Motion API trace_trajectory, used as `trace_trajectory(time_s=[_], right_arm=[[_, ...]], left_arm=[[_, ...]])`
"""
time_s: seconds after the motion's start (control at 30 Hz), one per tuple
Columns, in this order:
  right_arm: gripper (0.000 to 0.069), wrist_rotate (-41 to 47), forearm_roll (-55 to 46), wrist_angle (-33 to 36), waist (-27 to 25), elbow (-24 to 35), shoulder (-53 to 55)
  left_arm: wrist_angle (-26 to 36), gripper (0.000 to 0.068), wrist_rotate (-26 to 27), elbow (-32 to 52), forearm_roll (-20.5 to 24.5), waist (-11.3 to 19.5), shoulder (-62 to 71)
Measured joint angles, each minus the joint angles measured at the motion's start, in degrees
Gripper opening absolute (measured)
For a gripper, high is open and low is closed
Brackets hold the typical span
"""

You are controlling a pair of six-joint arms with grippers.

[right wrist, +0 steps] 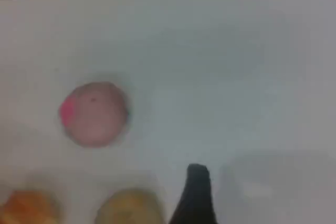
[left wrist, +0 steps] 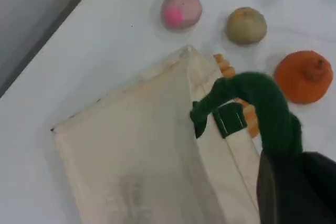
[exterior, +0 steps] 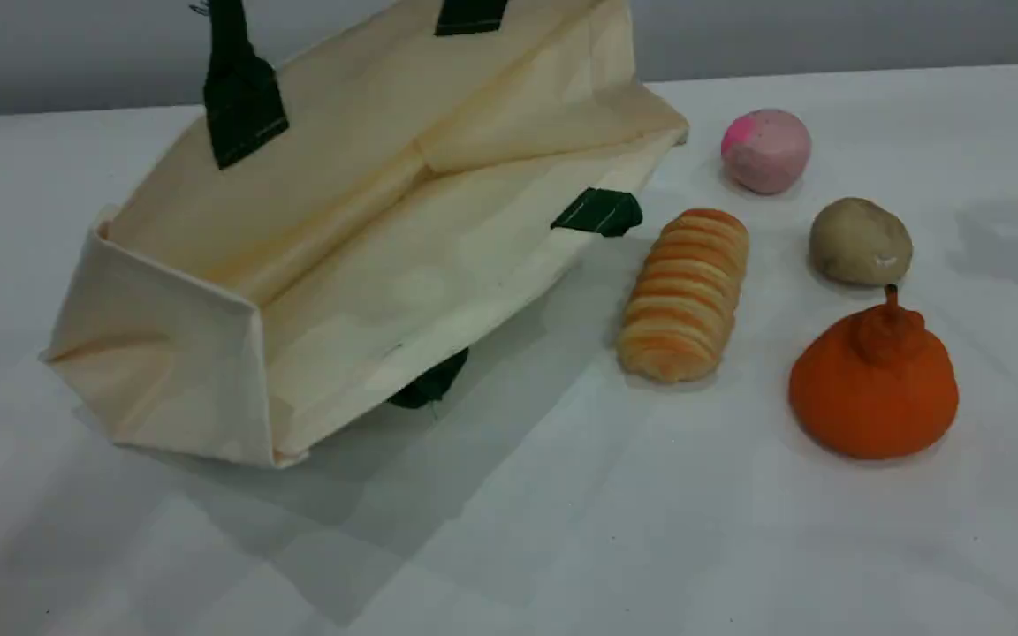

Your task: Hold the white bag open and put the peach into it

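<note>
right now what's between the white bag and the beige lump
A striped bread roll lies on the table between the white bag and the beige lump; the scene view shows it.

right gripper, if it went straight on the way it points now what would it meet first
Probably just bare table beside the peach; nothing else shows ahead of the right gripper, though depth is unclear.
</note>
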Motion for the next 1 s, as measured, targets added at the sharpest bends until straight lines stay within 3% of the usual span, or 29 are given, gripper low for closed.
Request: trace_trajectory(time_s=[0.17,0.57,1.0], right_arm=[[0.0571,-5.3,1.0,-4.9,0.0,-1.7,7.1],[0.0571,-19.9,13.2,-3.4,4.9,-9.4,17.1],[0.0571,-22.5,15.5,-3.7,11.7,-15.6,26.2]], left_arm=[[0.0,0.0092,0.0,0.0,-0.1,0.0,0.0],[0.0,0.0092,0.2,0.0,-0.1,0.0,0.0],[0.0,0.0092,0.2,0.0,0.0,0.0,0.0]])
